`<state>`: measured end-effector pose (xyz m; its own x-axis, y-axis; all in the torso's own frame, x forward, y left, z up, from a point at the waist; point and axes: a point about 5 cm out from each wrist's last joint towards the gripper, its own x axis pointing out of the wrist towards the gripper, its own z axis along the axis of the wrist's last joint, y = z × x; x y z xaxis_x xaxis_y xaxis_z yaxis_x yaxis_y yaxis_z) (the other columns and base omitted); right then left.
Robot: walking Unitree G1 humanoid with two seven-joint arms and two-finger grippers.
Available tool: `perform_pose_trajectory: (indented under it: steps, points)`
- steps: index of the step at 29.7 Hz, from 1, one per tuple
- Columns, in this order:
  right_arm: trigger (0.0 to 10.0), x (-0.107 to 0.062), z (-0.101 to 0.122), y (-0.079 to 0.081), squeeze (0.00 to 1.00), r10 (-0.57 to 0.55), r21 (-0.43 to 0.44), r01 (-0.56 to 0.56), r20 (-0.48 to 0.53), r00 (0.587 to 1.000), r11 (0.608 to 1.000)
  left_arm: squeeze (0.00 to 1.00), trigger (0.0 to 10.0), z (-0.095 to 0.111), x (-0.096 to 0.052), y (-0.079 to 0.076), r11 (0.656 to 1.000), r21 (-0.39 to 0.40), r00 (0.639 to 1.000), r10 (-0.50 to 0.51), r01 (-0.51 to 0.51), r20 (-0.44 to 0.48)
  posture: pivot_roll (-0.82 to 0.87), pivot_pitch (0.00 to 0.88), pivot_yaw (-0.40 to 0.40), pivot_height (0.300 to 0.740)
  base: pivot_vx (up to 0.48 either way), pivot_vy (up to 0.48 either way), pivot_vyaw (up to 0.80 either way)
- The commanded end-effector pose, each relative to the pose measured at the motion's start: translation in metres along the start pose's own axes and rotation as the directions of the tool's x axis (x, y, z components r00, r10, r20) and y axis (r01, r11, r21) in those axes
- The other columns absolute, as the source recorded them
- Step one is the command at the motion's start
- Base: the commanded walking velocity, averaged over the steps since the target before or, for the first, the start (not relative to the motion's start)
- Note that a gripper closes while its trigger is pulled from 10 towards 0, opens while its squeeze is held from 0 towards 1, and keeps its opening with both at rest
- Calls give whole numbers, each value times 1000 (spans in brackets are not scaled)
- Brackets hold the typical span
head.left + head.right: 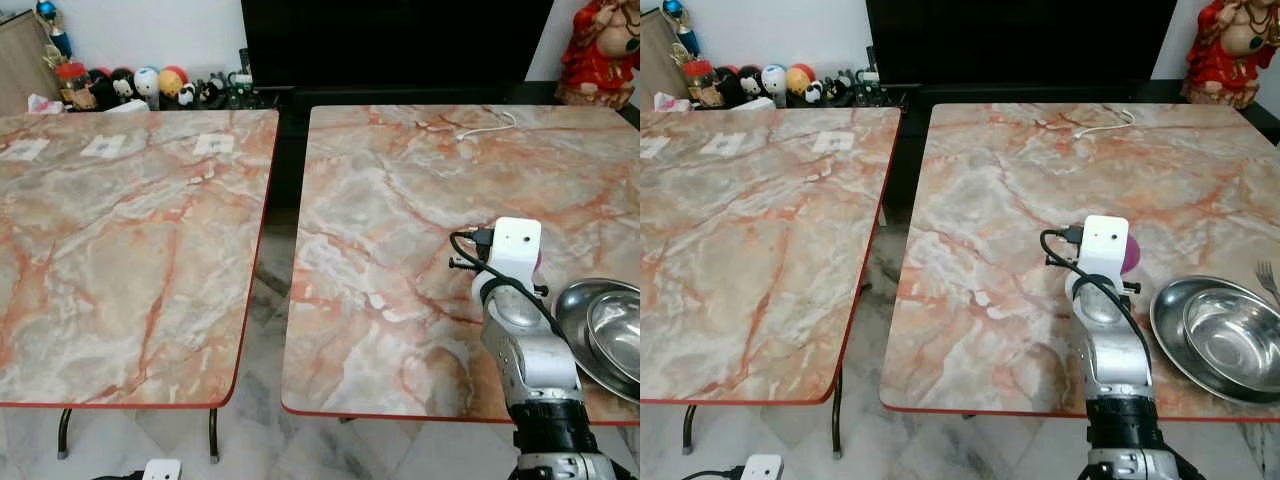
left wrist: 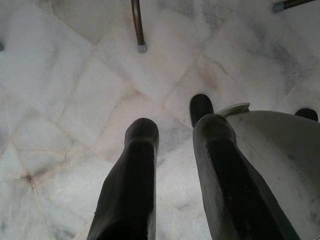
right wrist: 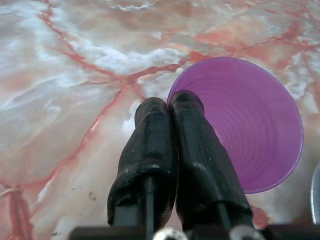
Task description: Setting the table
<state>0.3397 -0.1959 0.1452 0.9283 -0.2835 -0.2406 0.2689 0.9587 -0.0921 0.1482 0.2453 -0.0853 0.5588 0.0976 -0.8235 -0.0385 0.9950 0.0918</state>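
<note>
A purple cup (image 3: 250,125) stands on the right marble table (image 1: 380,200), its mouth facing the right wrist camera. My right gripper (image 3: 170,107) is shut on the cup's near rim, one finger outside the wall and one inside. From the head, the cup (image 1: 1131,255) peeks out behind my right wrist's white camera box (image 1: 1105,245). Just right of it lies a steel plate (image 1: 1170,330) with a steel bowl (image 1: 1230,340) in it, and a fork (image 1: 1268,278) at the far right edge. My left gripper (image 2: 172,130) hangs open over the floor.
A second marble table (image 1: 130,250) stands to the left across a narrow gap, with white paper squares (image 1: 213,144) along its far side. A white cable (image 1: 1110,125) lies at the right table's far edge. Toys (image 1: 150,85) and a dark cabinet line the back wall.
</note>
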Motion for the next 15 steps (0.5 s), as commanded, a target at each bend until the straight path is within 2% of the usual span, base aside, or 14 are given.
perform_pose_trajectory:
  steps: [1,9,10,11,12,13,15]
  points:
    - [10000,3,2,-4,0,-24,15,24,-15,1000,1000,0,10000,-7,-1,0,1000,-15,1000,3,-4,-30,-73,42,7,740,0,0,0]
    - [10000,6,7,-10,0,-44,44,45,-6,999,998,0,10000,-7,-1,1,1000,-15,1000,3,-3,-31,-74,40,10,740,0,0,0]
    - [10000,6,7,-10,86,-45,48,46,-8,999,998,0,10000,-7,-1,1,1000,-15,1000,3,-3,-31,-73,40,10,740,0,0,0]
    - [10000,6,7,-10,259,-46,51,46,-9,999,998,0,10000,-7,-1,1,1000,-15,1000,3,-3,-31,-73,40,9,740,0,0,0]
    - [10000,6,7,-9,259,-46,53,46,-11,999,998,0,10000,-7,-1,1,1000,-14,1000,3,-3,-31,-73,40,9,740,0,0,0]
    - [10000,6,7,-9,392,-47,59,48,-11,999,997,0,10000,-7,-1,1,1000,-15,1000,3,-3,-31,-72,39,11,740,0,0,0]
    - [10000,7,7,-10,400,-49,60,50,-11,999,997,0,10000,-7,-1,1,1000,-14,1000,4,-4,-31,-72,39,10,740,0,0,0]
